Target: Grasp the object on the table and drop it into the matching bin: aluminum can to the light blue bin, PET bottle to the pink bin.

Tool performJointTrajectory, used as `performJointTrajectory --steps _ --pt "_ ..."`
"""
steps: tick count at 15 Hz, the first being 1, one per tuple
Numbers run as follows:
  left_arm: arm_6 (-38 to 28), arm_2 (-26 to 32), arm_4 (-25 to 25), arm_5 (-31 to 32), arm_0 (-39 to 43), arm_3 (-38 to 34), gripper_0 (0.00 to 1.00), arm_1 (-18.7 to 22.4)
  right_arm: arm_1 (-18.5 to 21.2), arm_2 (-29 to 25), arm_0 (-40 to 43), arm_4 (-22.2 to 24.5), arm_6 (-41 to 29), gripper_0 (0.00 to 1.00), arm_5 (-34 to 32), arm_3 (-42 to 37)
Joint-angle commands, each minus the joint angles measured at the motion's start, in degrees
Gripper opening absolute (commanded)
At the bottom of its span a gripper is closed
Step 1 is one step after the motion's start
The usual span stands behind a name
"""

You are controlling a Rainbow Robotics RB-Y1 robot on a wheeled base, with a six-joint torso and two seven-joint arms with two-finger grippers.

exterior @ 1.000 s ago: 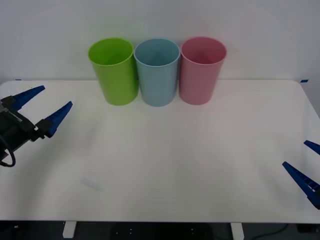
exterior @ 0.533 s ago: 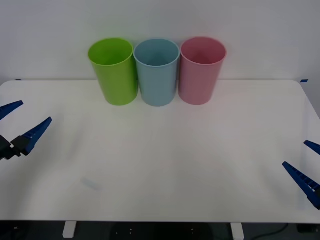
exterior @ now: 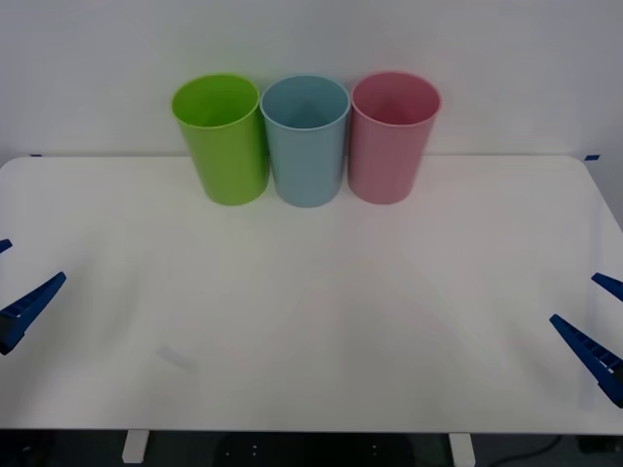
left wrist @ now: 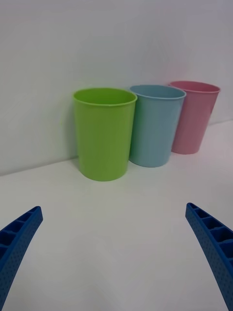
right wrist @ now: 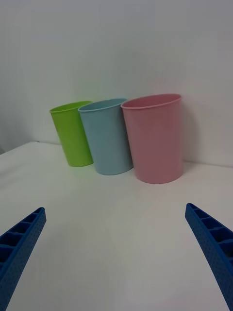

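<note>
The aluminum can and any PET bottle are out of view. The light blue bin (exterior: 306, 139) stands at the back of the white table (exterior: 321, 321), between a lime green bin and the pink bin (exterior: 392, 135). The light blue bin (left wrist: 156, 125) (right wrist: 107, 136) and the pink bin (left wrist: 193, 116) (right wrist: 155, 138) also appear in both wrist views. My left gripper (exterior: 15, 277) (left wrist: 112, 209) is open at the table's left edge, with nothing between its fingers. My right gripper (exterior: 599, 321) (right wrist: 115, 209) is open at the right edge, also holding nothing.
A lime green bin (exterior: 223, 137) stands touching the light blue one on its left. All three bins line up against the white wall at the table's back edge. A faint smudge (exterior: 175, 357) marks the tabletop at front left.
My left gripper has drawn back from the table's left side toward the left edge and nearer the front, staying open. The right gripper has not moved.
</note>
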State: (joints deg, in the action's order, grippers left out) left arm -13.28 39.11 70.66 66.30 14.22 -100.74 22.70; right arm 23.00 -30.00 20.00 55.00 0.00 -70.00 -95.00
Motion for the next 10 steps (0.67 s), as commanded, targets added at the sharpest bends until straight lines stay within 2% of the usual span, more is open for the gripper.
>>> performJointTrajectory --steps 1,10 --pt "0.3 1.1 -1.8 1.4 2.3 0.0 1.0 0.1 0.0 0.0 0.0 0.0 0.0 1.0 0.0 0.0" --pt "0.8 1.1 -2.4 0.9 4.8 0.0 1.0 0.2 0.0 0.0 0.0 0.0 0.0 1.0 0.0 0.0"
